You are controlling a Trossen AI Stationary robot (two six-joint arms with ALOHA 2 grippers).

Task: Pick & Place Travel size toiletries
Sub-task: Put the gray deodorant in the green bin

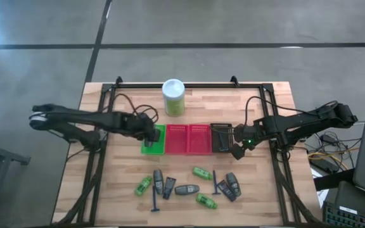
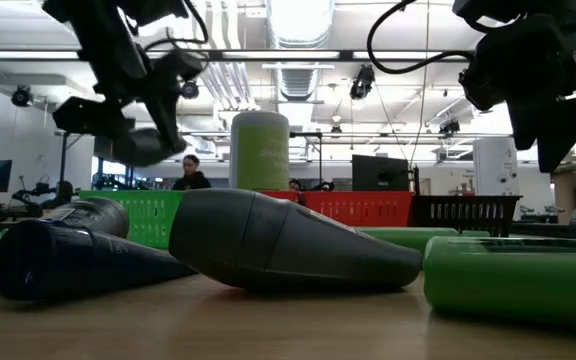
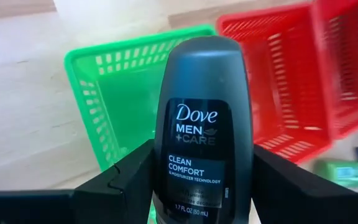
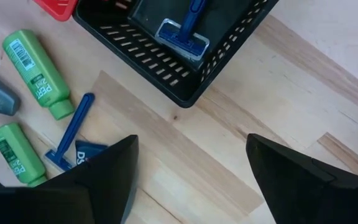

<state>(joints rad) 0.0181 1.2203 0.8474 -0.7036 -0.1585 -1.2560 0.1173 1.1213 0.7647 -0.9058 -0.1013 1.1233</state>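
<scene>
The left gripper [image 3: 191,186] has its fingers [image 3: 120,186] pinched on a dark grey Dove Men+Care roll-on bottle [image 3: 204,124], one finger per side, label facing the wrist cam. In the high view this gripper [image 1: 152,134] sits left of centre, over the green basket [image 1: 154,148]; the basket [image 3: 114,99] fills the frame behind the bottle in the left wrist view, w/ a red basket [image 3: 278,74] beside it. Low view: gripper [image 2: 143,140] at upper left, above the basket rim [image 2: 133,205].

The right gripper [image 4: 191,180] has fingers [image 4: 104,174] spread wide — nothing between them, bare wood below. In the high view it [image 1: 238,151] hangs right of centre, at the lower right corner of the black basket [image 1: 220,138]. That basket [image 4: 185,56] holds a blue razor [image 4: 185,31], head near the basket's corner.

Baskets run in a row across mid-frame: green, two red [image 1: 187,139], black. White-and-green canister [image 1: 173,96] stands above them, upper centre.

Remaining toiletries lie loose in the lower centre of the high view — green bottles [image 1: 201,173], dark grey bottles [image 1: 186,189], blue razors [image 1: 154,201], some touching. Right wrist view, left edge: two green bottles [image 4: 36,68], a blue razor [image 4: 73,134] on the table, a dark packet [image 4: 89,151] partly hidden by the finger.
</scene>
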